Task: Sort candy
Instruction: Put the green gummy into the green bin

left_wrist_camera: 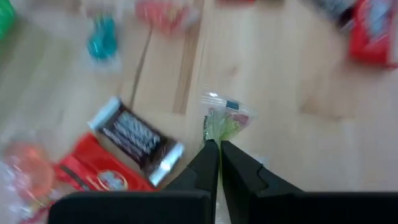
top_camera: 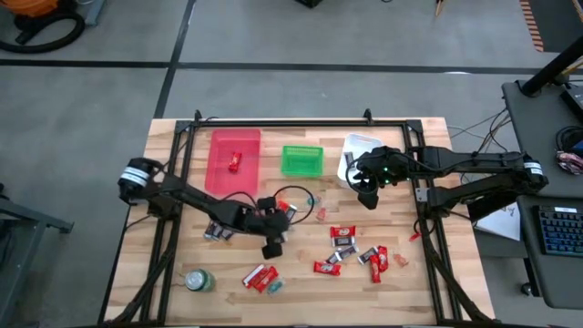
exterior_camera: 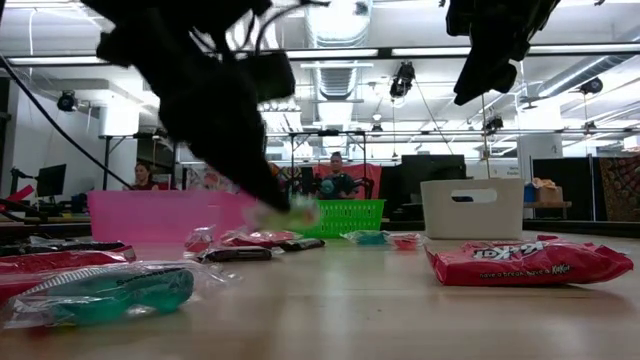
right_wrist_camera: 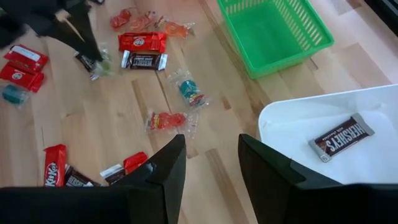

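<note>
Your left pincer (left_wrist_camera: 219,148) is a little above the wooden counter (top_camera: 301,282), just in front of the pink rectangular plastic bin (top_camera: 234,160), and its fingers are clenched tight on a small clear-wrapped green candy (left_wrist_camera: 225,122). Right beside that candy you've got a dark brown-and-silver chocolate bar (left_wrist_camera: 135,140) lying partly over a red-wrapped bar (left_wrist_camera: 93,174).

Your right pincer (right_wrist_camera: 211,163) hangs above the counter at the near corner of the white plastic bin (right_wrist_camera: 292,124), fingers spread apart and holding nothing. That white bin already has one brown Hershey's bar (right_wrist_camera: 342,137) in it. The pink bin holds one red candy (top_camera: 234,162). The green mesh basket (top_camera: 301,159) sits between the pink bin and the white one.

The rest of the wrapped candy (top_camera: 351,251) is scattered loose on the counter, well in front of the pink bin and off toward the right arm's side. A round green can (top_camera: 198,281) lies well in front of the pink bin, near the front edge.
</note>
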Motion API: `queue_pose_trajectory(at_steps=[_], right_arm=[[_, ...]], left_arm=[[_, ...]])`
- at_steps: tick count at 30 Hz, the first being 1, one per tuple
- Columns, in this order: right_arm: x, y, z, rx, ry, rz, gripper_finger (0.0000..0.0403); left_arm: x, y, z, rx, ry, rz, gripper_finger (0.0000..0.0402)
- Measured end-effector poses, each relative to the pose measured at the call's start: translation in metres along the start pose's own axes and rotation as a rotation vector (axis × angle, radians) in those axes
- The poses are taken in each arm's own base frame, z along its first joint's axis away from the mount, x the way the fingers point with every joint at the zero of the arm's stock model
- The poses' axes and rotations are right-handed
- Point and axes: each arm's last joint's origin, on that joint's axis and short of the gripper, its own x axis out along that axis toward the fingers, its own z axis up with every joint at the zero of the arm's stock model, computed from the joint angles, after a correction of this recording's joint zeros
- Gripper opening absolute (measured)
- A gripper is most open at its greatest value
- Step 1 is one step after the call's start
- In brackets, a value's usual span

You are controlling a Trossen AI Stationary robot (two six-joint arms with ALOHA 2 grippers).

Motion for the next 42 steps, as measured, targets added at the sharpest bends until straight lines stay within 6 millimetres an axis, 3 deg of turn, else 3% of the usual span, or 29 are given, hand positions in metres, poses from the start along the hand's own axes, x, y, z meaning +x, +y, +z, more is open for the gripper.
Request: queue_pose_trajectory(at_steps=[6, 11, 21, 26, 32, 42], right_arm=[[0.000, 0.001, 0.002, 0.001, -0.020, 0.006, 0.0139], [0.000, 0.001, 0.002, 0.001, -0.023, 0.007, 0.0139], [0.000, 0.001, 0.002, 0.001, -0.022, 0.006, 0.0139], [0.000, 0.001, 0.002, 0.001, -0.023, 0.006, 0.0139], [0.000, 0.001, 0.002, 0.001, -0.024, 0.006, 0.0139], [0.000, 0.001, 0.002, 0.001, -0.025, 0.006, 0.0139]], left_arm=[[-0.033, 0.011, 0.023, 0.038, -0.133, 0.030, 0.0000], [-0.046, 0.040, 0.039, 0.062, -0.213, 0.157, 0.0000], [-0.030, 0.128, 0.053, -0.022, -0.243, 0.351, 0.0000], [-0.018, 0.158, 0.053, -0.061, -0.256, 0.358, 0.0000], [-0.010, 0.173, 0.053, -0.087, -0.281, 0.366, 0.0000], [-0.008, 0.177, 0.053, -0.101, -0.300, 0.375, 0.0013]])
